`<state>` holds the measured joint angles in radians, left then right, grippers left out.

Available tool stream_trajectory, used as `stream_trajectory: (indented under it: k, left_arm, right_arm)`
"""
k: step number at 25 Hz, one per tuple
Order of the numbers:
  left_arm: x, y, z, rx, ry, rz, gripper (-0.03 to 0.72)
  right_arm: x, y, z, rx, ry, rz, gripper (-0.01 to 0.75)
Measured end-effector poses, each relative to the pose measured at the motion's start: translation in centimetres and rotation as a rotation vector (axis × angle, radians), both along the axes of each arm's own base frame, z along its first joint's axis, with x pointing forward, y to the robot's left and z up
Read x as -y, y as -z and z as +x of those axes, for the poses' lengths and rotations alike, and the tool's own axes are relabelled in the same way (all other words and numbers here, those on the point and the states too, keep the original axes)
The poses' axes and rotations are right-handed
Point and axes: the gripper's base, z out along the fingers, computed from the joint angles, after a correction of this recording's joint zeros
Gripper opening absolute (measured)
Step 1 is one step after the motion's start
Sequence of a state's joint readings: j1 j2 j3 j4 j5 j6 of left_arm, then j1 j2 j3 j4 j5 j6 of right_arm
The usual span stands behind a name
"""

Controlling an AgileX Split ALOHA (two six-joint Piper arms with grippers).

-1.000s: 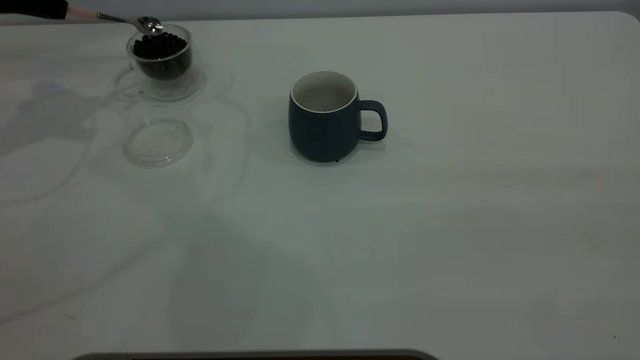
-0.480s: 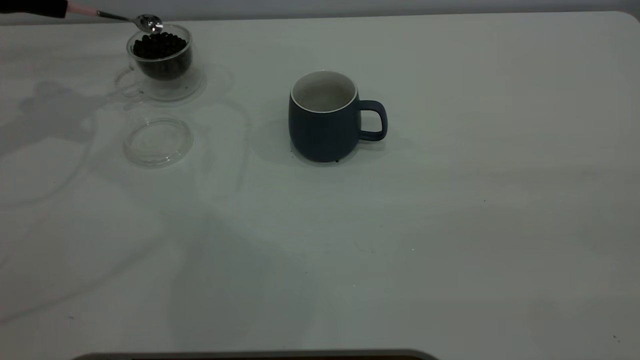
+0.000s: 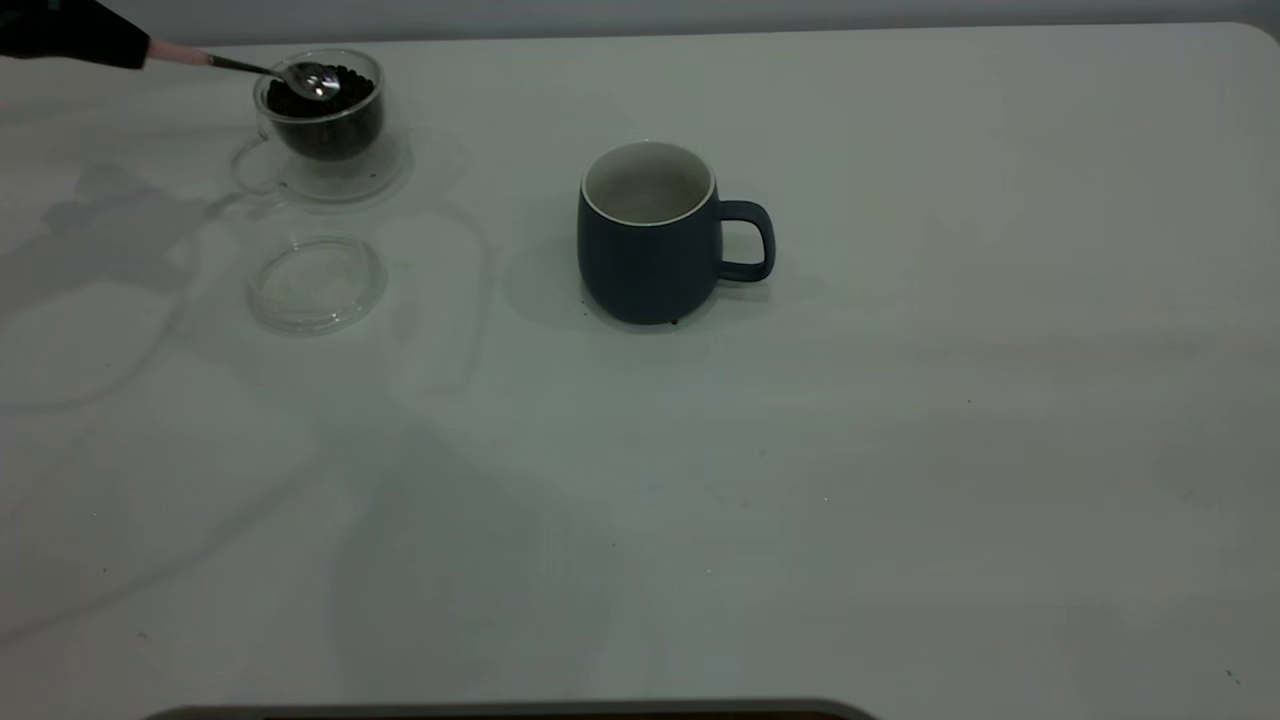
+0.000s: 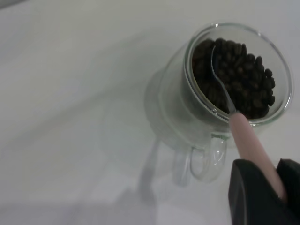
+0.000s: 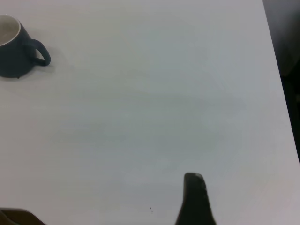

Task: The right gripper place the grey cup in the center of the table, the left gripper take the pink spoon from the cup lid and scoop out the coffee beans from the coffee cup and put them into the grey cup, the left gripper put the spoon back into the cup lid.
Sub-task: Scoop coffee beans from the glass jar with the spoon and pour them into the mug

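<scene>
Pink spoon (image 3: pixel 300 76) in coffee cup (image 3: pixel 325 112) — cup lid (image 3: pixel 316 282) beside.

The left gripper (image 3: pixel 125 45) reaches in from the upper left of the exterior view — its black fingers (image 4: pixel 251 199) clamped on a pink handle. The right gripper shows only one dark fingertip (image 5: pixel 194 199), low in its wrist view.

The white counter (image 3: pixel 900 450) carries the grey cup (image 3: pixel 648 245) near its middle, plus the coffee cup (image 3: pixel 322 125) and cup lid (image 3: pixel 316 283) at left.
</scene>
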<state>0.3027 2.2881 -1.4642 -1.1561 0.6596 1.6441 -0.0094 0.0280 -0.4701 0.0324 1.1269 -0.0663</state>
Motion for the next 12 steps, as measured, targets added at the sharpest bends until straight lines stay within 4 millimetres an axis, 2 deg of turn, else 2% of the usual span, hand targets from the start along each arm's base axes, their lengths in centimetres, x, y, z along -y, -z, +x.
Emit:
stream_trajectory:
  k: [12]
  left_arm:
    - [0.58, 0.94, -0.02, -0.089, -0.071, -0.078, 0.127]
  right_arm:
    - [0.00, 0.00, 0.00, 0.000, 0.000, 0.000, 0.591]
